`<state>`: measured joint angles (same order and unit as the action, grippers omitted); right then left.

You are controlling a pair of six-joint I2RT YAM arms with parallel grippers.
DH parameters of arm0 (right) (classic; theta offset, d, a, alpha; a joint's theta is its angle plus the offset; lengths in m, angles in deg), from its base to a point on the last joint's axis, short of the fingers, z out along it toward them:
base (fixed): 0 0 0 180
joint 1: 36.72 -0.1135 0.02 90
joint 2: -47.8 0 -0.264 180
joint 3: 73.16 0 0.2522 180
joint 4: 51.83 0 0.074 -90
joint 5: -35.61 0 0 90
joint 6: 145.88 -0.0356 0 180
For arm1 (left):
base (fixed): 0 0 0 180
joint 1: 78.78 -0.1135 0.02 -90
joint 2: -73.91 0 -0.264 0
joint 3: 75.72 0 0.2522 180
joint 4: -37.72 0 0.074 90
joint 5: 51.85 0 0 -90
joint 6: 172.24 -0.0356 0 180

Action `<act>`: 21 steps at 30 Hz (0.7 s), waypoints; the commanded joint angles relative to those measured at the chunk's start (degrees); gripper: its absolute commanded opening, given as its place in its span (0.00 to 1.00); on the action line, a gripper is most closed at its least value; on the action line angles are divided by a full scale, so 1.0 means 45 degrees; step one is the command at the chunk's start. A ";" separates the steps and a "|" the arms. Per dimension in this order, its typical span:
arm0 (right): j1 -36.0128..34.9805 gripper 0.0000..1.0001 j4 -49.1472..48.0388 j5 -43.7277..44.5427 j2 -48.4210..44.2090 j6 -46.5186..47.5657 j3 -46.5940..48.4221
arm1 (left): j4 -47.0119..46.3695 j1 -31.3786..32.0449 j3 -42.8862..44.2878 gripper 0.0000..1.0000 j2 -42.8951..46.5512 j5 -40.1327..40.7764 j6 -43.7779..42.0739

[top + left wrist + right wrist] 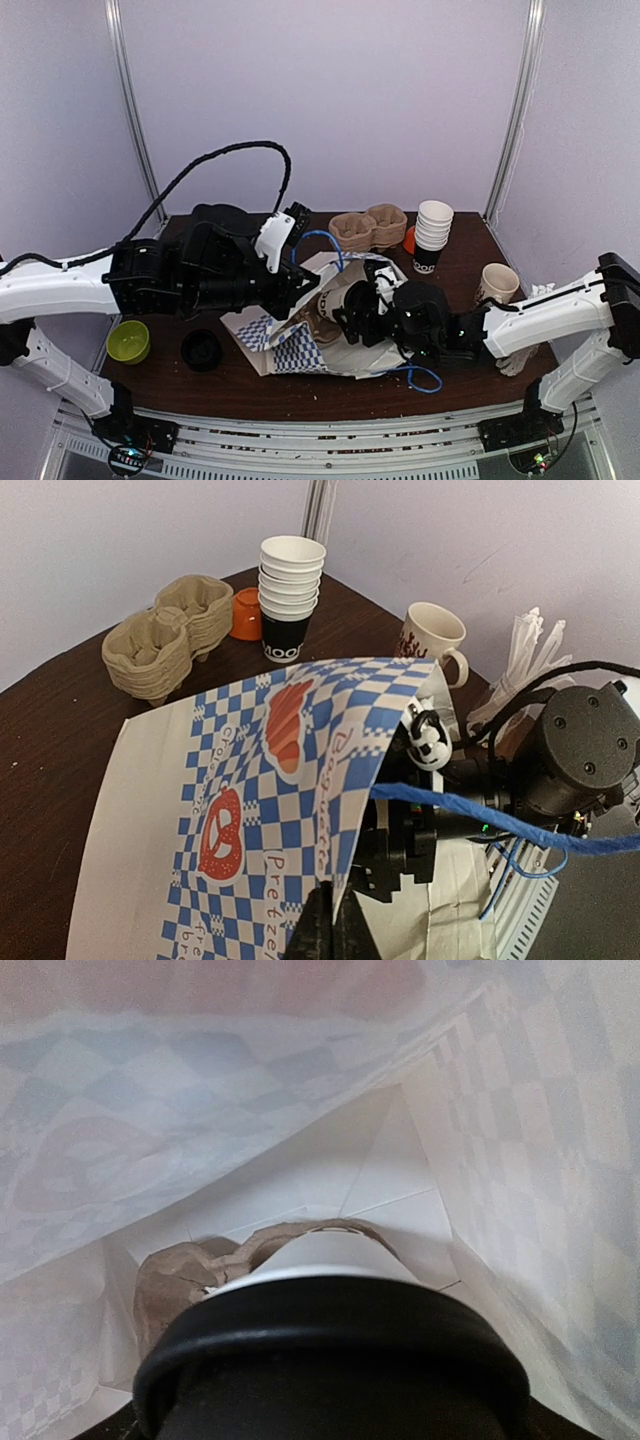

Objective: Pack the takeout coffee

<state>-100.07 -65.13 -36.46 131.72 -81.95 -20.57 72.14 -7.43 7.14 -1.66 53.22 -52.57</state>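
Takeout coffee point(330, 1360) between wide-spread right fingers point(358, 312)

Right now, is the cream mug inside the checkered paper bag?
No, the cream mug stands on the table outside the checkered paper bag.

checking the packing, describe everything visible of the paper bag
The paper bag is white with a blue check print, a pretzel and baguette drawn on it, plain white inside. It lies on its side on the dark table, mouth toward the right gripper. The left gripper pinches its upper edge, holding it open. Blue cord handles. The takeout coffee is inside.
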 commanded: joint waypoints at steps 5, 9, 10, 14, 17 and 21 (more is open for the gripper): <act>-0.0496 0.81 -0.1875 -0.2388 -0.1358 0.0866 -0.1797 | -0.0317 0.0062 0.0480 0.00 -0.0348 -0.0907 -0.0595; -0.1070 0.81 -0.2255 -0.3259 -0.1841 0.1549 -0.2477 | -0.0297 0.0061 0.0961 0.00 -0.0623 -0.1023 -0.0977; -0.1238 0.80 -0.2267 -0.3345 -0.1968 0.1727 -0.2579 | -0.0296 0.0062 0.1031 0.00 -0.0660 -0.1020 -0.1028; -0.1907 0.80 -0.2111 -0.3296 -0.2403 0.2374 -0.2876 | -0.0313 0.0062 0.1090 0.00 -0.0760 -0.1087 -0.1066; -0.2233 0.80 -0.1732 -0.3101 -0.2378 0.2789 -0.2793 | -0.0321 0.0062 0.1090 0.00 -0.0804 -0.1199 -0.1056; -0.2325 0.79 -0.1586 -0.2446 -0.2382 0.2881 -0.2718 | -0.0325 0.0062 0.1084 0.00 -0.0824 -0.1302 -0.1085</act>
<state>-110.04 -72.48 -50.16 121.73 -70.95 -33.05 72.52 -7.41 10.24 -4.78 48.61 -56.41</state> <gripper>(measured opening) 0.846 0.004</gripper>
